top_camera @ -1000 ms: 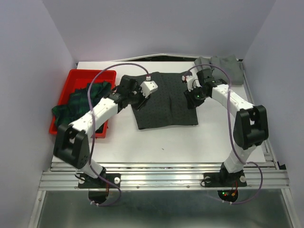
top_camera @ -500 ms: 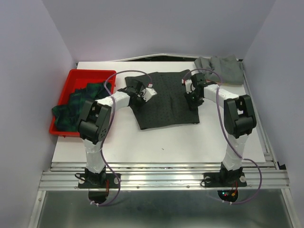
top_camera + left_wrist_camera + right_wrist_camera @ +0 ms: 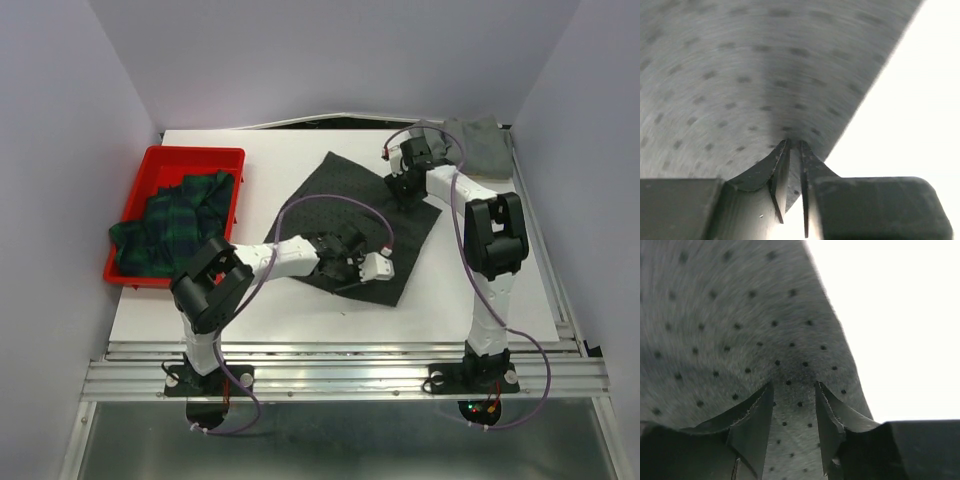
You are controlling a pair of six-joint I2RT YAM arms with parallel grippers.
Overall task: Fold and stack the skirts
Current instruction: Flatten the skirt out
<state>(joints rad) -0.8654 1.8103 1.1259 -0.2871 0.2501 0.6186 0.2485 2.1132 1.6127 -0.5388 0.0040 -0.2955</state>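
Note:
The dark charcoal dotted skirt (image 3: 355,215) lies spread as a diamond in the middle of the table. My left gripper (image 3: 352,272) is low at its near edge, slightly open on the dotted skirt (image 3: 740,80), which lies flat under the narrow fingers (image 3: 781,165). My right gripper (image 3: 402,193) rests on the skirt's far right part, its jaws standing apart over the dotted skirt (image 3: 740,330). The plaid skirt (image 3: 175,215) lies bunched in the red tray. The plain grey skirt (image 3: 478,143) sits at the back right corner.
The red tray (image 3: 190,157) stands at the left edge of the white table (image 3: 460,290). Walls close in on the left, right and back. Both arms' cables loop above the skirt.
The left gripper closed on the dotted skirt and swept from its far left side to the near middle, turning the skirt into a diamond. The right gripper shifted slightly back and its jaws widened.

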